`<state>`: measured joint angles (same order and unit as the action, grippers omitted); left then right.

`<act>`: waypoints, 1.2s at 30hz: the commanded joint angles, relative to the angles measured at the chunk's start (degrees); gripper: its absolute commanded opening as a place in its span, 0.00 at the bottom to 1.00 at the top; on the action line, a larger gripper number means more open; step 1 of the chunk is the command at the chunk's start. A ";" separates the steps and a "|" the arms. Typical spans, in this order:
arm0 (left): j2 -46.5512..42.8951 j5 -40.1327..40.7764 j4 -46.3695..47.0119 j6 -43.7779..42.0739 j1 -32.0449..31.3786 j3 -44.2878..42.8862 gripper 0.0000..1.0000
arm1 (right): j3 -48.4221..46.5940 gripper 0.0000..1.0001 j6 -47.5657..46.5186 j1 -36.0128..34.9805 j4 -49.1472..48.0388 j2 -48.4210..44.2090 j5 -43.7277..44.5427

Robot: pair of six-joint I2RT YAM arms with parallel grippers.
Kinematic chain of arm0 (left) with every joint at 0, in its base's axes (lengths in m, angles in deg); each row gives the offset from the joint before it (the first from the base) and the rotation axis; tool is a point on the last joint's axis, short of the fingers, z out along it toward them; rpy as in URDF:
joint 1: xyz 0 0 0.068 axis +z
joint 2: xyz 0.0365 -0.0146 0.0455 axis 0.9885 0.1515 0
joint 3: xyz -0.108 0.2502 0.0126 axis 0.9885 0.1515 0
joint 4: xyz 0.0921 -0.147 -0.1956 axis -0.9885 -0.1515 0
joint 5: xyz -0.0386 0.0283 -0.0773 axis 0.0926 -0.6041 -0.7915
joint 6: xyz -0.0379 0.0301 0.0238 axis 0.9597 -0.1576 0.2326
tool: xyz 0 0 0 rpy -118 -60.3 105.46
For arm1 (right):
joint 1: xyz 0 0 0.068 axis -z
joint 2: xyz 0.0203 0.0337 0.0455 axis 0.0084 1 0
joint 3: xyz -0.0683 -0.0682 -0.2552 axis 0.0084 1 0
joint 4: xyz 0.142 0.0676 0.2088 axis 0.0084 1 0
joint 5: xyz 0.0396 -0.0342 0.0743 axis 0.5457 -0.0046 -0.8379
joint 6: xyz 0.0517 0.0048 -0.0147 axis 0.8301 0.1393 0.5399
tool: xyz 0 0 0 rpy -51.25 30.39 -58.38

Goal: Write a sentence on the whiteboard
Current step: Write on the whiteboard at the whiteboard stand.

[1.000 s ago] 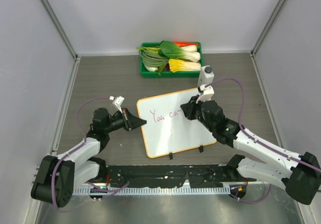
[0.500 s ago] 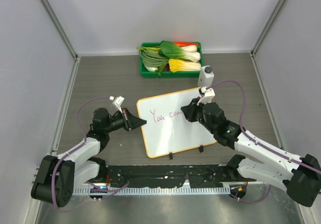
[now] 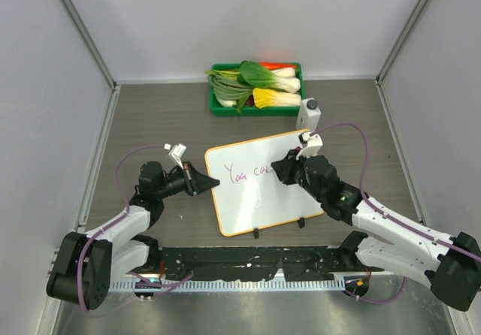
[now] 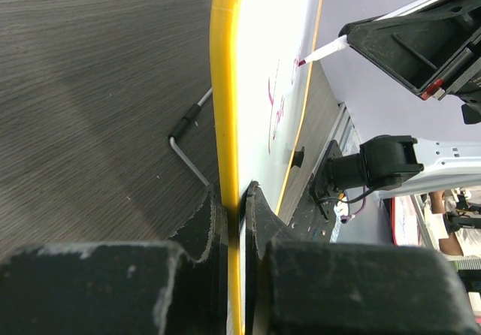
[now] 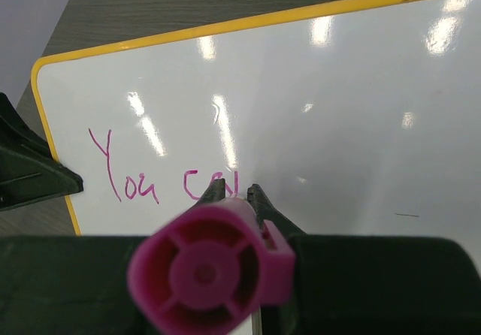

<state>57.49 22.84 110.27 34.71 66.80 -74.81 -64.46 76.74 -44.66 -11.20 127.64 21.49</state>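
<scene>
Looking down from overhead, the whiteboard (image 3: 259,200) lies askew on the worktop (image 3: 150,117). The left hand (image 3: 211,183) bites its left edge, the right hand (image 3: 279,168) hovers over the pink sentence (image 3: 246,173), and a green vegetable tray (image 3: 218,111) sits behind. Left wrist alone shows fingers (image 4: 199,222) pinching the yellow-orange rim and the marker (image 4: 325,48) tip at the board. Right wrist reads "You ca", its hand clamped on that marker.
</scene>
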 commanded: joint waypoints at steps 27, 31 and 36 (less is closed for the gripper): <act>0.95 3.84 -1.77 -6.15 0.33 -0.06 0.00 | -1.70 0.01 -1.53 0.24 5.49 0.34 6.88; 1.03 3.84 -1.68 -6.15 0.33 -0.06 0.00 | -0.99 0.02 -1.53 0.33 6.02 0.51 5.64; 1.12 3.84 -1.68 -6.06 0.33 -0.06 0.00 | -0.20 0.01 -1.53 0.24 6.19 -0.28 4.50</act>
<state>57.53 22.60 110.44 34.71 66.85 -74.81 -66.60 75.60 -44.66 -8.12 127.83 26.12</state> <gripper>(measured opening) 0.071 0.197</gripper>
